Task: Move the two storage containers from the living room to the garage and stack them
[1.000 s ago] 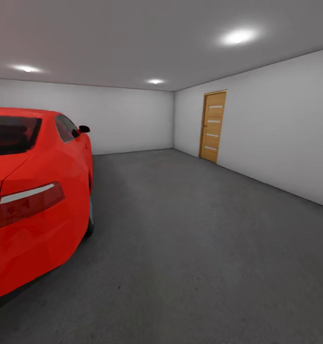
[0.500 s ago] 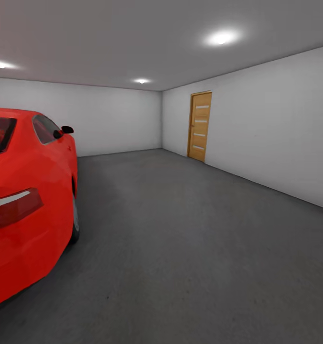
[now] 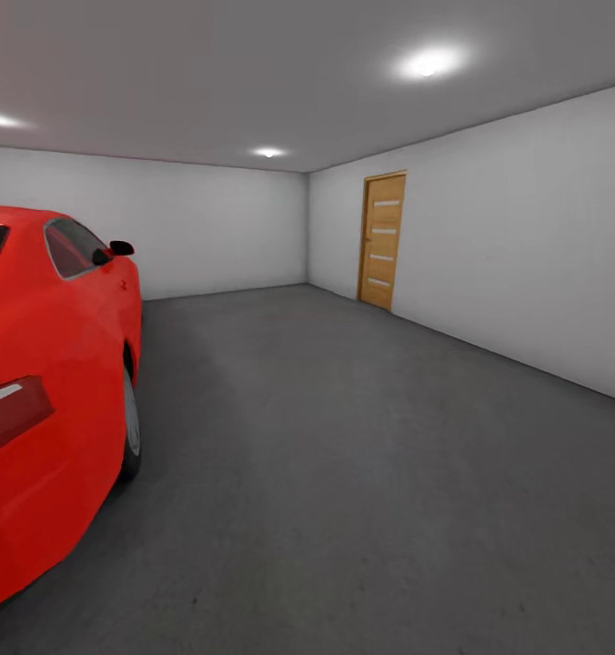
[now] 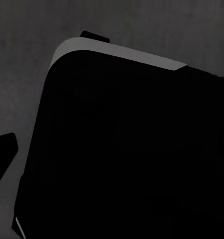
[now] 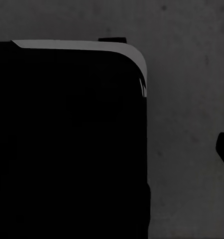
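**Garage, no boxes spotted**

The garage's dark grey floor point(image 3: 362, 473) was seen stretching ahead, with a red car point(image 3: 44, 382) parked at the left and a wooden slatted door point(image 3: 381, 240) set in the right wall. Gripper states couldn't be told; the wrist views were mostly blocked by a black body over floor.

From the head view, the garage's dark grey floor point(image 3: 344, 437) runs open from close in out to twelve o'clock and across to three o'clock, with nothing standing on it. The red car point(image 3: 53, 382) blocks the side from about eight to ten o'clock, its rear corner nearest and its wheel point(image 3: 130, 428) on the floor. The white right wall point(image 3: 526, 264) closes the side from one to three o'clock, with a shut wooden door point(image 3: 381, 240) at one o'clock. The back wall point(image 3: 207, 227) closes the far end. In both wrist views a large black rounded body point(image 4: 127, 149) point(image 5: 67, 144) stands over the floor.
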Robot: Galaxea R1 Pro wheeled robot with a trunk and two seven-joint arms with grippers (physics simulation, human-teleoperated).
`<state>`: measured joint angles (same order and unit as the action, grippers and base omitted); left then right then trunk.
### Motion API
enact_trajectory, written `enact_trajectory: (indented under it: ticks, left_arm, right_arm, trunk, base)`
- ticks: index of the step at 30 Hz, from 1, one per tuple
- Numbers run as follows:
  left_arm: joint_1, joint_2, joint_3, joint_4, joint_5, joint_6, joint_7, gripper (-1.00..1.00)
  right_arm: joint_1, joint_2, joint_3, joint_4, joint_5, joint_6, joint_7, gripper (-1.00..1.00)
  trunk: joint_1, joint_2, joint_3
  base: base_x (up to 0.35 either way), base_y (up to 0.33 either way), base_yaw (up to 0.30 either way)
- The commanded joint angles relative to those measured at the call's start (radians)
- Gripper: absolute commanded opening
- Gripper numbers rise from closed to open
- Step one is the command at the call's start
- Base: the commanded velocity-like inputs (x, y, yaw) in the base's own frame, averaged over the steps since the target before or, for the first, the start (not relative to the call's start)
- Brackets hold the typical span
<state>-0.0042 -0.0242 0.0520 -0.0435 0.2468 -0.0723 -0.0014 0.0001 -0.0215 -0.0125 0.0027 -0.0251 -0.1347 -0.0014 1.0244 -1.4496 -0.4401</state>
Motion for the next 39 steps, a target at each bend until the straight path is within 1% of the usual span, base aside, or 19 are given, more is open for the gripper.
enact_trajectory:
  ticks: [1, 39]
  left_arm:
    - [0.0, 0.0, 0.005, 0.001, 0.001, -0.003, 0.0, 1.0]
    - [0.0, 0.0, 0.003, -0.001, -0.005, 0.0, 0.0, 1.0]
  right_arm:
    - [0.0, 0.0, -0.001, 0.0, -0.003, -0.004, 0.0, 1.0]
    - [0.0, 0.001, -0.004, 0.0, -0.004, 0.0, 0.0, 1.0]
  trunk:
    - [0.001, 0.0, -0.001]
    - [0.001, 0.0, -0.001]
  base:
    - [0.324, 0.0, 0.0]
    - [0.324, 0.0, 0.0]
